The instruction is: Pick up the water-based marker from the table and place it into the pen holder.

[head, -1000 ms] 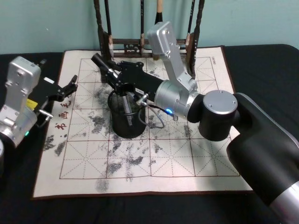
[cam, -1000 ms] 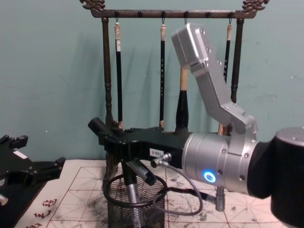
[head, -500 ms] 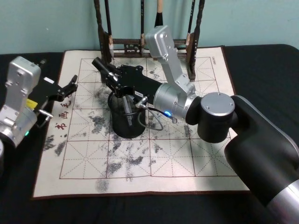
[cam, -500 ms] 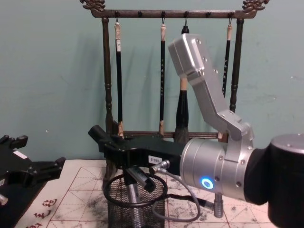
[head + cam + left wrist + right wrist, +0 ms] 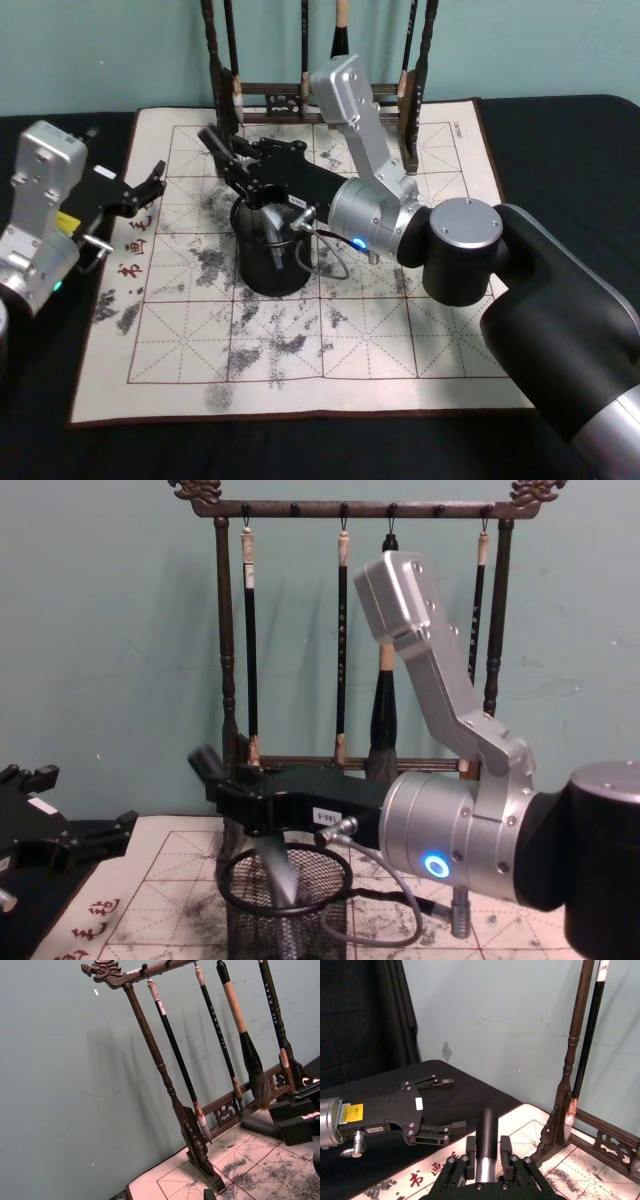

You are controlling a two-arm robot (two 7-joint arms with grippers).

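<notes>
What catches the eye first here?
The big silver right arm reaches across the ink-stained calligraphy mat, its right gripper above the black mesh pen holder with a marker between its fingers. Behind stands a wooden brush rack; the left gripper waits open at the mat's left edge.

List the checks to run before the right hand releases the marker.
1. Marker gripped by right hand: ok, it sits between the fingers.
2. Right hand over pen holder: ok, just above the rim.
3. Marker's lower end inside the rim: cannot tell, the hand hides it.
4. Room in the holder: cannot tell, a blurred grey shape shows inside.
5. Left hand clear: ok, open at the mat's left edge, apart from the holder.
</notes>
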